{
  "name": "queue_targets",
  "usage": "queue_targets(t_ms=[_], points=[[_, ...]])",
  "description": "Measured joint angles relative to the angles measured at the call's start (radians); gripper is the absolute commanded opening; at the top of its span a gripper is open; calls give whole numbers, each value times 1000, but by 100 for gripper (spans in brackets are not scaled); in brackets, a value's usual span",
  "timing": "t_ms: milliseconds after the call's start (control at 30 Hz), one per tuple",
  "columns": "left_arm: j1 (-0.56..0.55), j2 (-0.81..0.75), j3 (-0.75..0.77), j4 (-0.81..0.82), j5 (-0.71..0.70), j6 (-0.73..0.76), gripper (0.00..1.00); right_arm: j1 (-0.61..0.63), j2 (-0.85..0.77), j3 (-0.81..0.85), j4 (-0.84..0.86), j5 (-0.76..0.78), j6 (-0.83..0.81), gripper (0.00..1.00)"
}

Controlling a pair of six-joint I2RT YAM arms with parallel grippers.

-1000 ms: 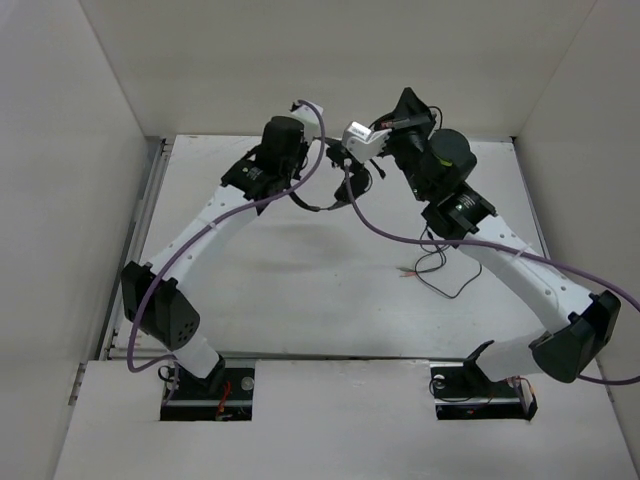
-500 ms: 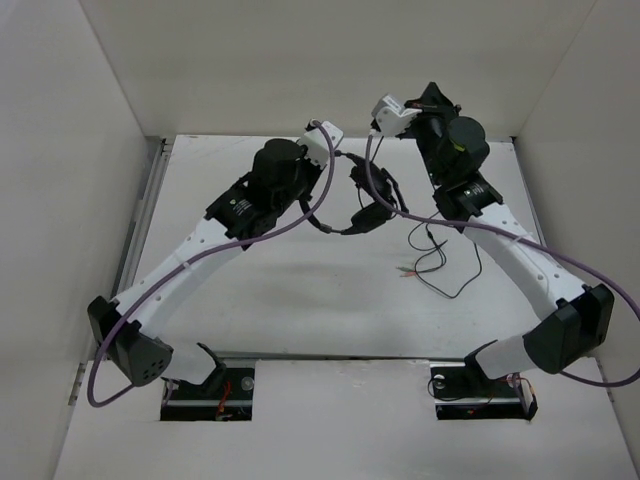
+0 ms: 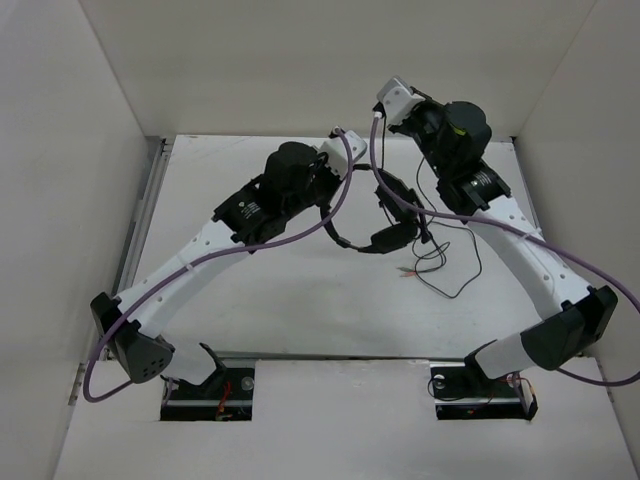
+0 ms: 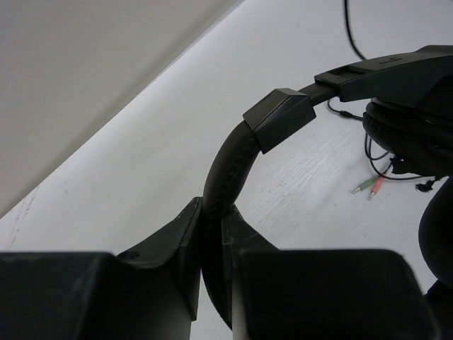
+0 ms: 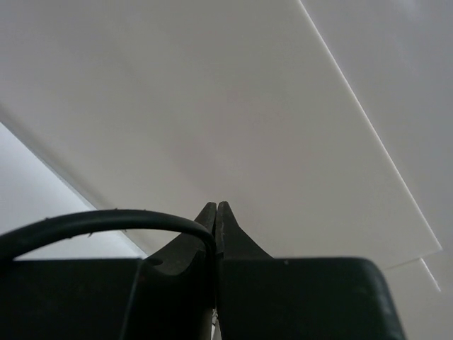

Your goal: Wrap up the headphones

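Jaws of the left gripper (image 4: pixel 212 221) pinch the headband (image 4: pixel 225 159), holding the headphones (image 3: pixel 390 238) up above the table (image 3: pixel 280 290), likely as a steady core to wind around. The right gripper (image 5: pixel 216 212), raised high behind, is pressed together on the thin cord (image 5: pixel 106 216), seemingly to take up slack. The rest trails down to the pink and green plugs (image 4: pixel 369 186) lying on the table.

Site read as robotics lab test cell. White bench (image 3: pixel 300 300) was boxed on 3 sides by bare white panel walls (image 3: pixel 330 60). L arm (image 3: pixel 200 258) & R arm (image 3: pixel 525 255) sat bolted at near edge, purple cables (image 3: pixel 345 175) strung loose along them; wiring showed in base cutouts (image 3: pixel 212 387).
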Motion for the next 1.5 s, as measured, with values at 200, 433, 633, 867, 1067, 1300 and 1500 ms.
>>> queue_targets(t_ms=[200, 433, 633, 867, 1067, 1300, 1500], points=[[-41, 40, 106, -40, 24, 0, 0, 0, 35, 0, -23, -35, 71, 0], [-83, 51, 171, -69, 34, 3, 0, -34, 52, -19, -30, -72, 143, 0], [-95, 52, 192, -72, 42, 6, 0, -80, 78, -21, -45, -91, 178, 0], [-96, 65, 261, -84, 39, 9, 0, -102, 89, -51, -65, -136, 230, 0], [-95, 68, 298, -92, 41, 9, 0, -113, 89, -53, -118, -278, 363, 1], [-85, 71, 337, -97, 43, 8, 0, -187, 89, -51, -213, -637, 660, 1], [-80, 78, 381, -98, 48, -2, 0, -194, 82, -85, -212, -887, 866, 1]])
